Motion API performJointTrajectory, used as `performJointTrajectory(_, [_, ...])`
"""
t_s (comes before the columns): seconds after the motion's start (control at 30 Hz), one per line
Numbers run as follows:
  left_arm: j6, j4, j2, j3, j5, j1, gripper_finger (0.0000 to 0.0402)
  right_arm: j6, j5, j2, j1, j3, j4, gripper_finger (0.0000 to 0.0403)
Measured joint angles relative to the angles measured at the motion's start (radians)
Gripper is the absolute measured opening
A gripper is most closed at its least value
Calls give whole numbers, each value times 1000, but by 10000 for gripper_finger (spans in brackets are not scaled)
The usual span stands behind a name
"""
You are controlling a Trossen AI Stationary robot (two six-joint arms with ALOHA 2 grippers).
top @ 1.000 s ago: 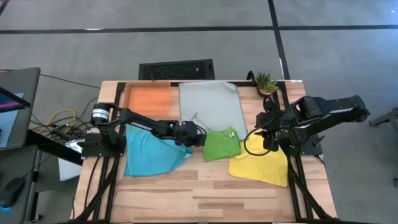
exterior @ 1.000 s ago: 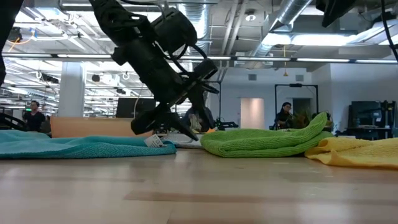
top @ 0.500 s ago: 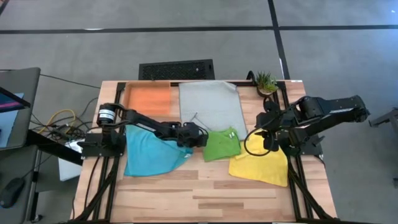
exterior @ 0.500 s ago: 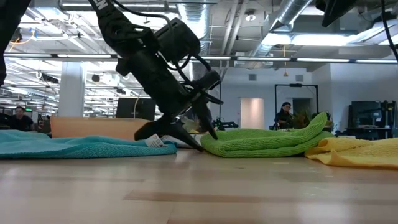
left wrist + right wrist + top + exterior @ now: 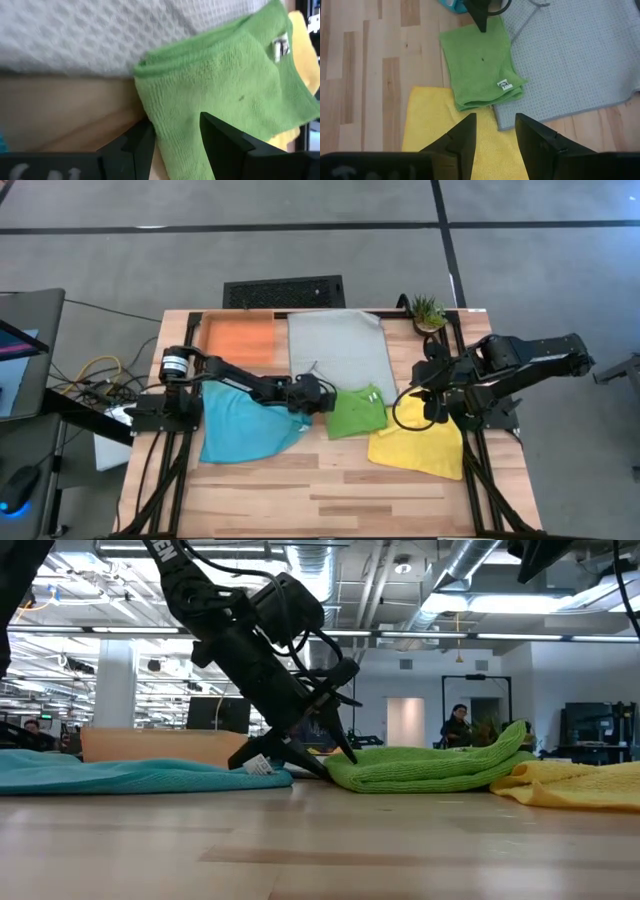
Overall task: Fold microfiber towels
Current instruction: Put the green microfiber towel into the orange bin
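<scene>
The lime green towel lies folded at the table's middle, its far end on the grey towel and its right end on the yellow towel. My left gripper stands open, slanting down at the green towel's left edge, one finger low by the table and the other above the cloth. The sky blue towel lies flat under the left arm. My right gripper hangs open, raised above the yellow towel. My left gripper straddles the green towel's left edge, coming slanting down from the table's left. Its lower finger is on the wood beside the edge and the upper finger over the cloth. Whether either finger touches the towel I cannot tell.
A shallow orange tray sits at the far left, beside the grey towel. A small potted plant stands at the far right corner. Bare wood runs along the near edge.
My left gripper has sunk and gone toward the table's right, from over the blue towel's corner to the green towel's left edge, staying open. The towels have kept their places.
</scene>
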State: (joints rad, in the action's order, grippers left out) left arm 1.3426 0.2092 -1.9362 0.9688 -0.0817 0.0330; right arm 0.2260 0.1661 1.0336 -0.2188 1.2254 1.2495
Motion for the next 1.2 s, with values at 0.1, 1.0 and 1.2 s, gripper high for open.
performJointTrajectory(0.1, [2, 0, 0, 0, -20, 1, 151, 0, 0, 0, 0, 0, 0, 159])
performJointTrajectory(1.0, [-109, 105, 14, 4, 70, -4, 2, 0, 0, 0, 0, 0, 0, 159])
performJointTrajectory(1.2, [-164, 99, 29, 61, 77, -4, 1, 0, 0, 0, 0, 0, 0, 159])
